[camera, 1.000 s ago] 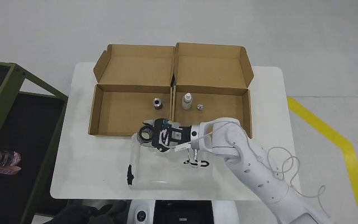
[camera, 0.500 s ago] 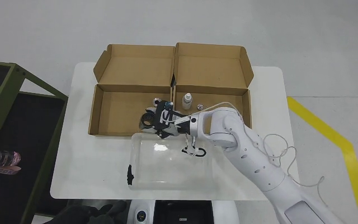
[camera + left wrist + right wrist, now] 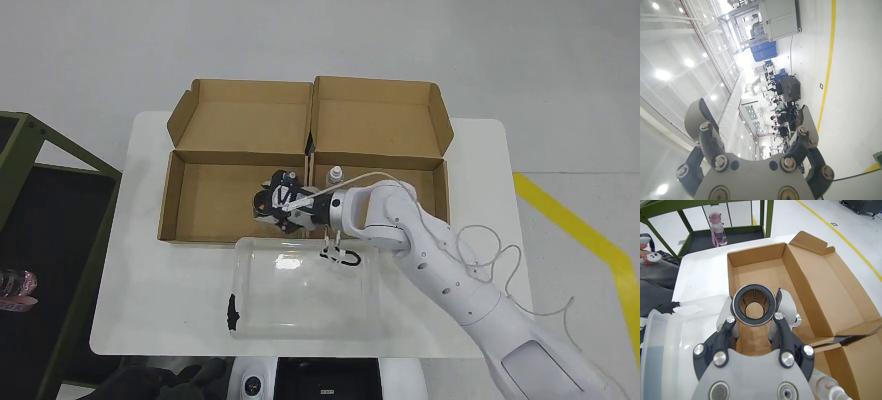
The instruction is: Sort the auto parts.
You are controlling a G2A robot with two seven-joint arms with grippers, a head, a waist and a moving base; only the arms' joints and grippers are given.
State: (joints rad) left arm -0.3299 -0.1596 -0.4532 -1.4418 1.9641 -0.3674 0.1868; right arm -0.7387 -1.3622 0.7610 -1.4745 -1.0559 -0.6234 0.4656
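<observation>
My right gripper (image 3: 272, 197) is shut on a black-rimmed metal cylindrical bearing (image 3: 755, 306) and holds it well above the left cardboard box (image 3: 210, 200), near that box's right end. A small metal bushing (image 3: 797, 320) lies in the same box, close behind one finger. In the right cardboard box (image 3: 400, 190) there is a small white bottle (image 3: 340, 177). A black loop hangs from my right arm above the clear plastic bin (image 3: 240, 300). My left gripper (image 3: 753, 108) is open and holds nothing, pointing up into the room.
Both boxes have their lids folded back toward the table's far side. The clear bin sits in front of them near the table's front edge. A green cart (image 3: 30, 200) with a pink water bottle (image 3: 717, 232) stands left of the table.
My right gripper has carried the bearing from over the clear bin's far edge back over the left cardboard box. The black loop has moved along with the arm.
</observation>
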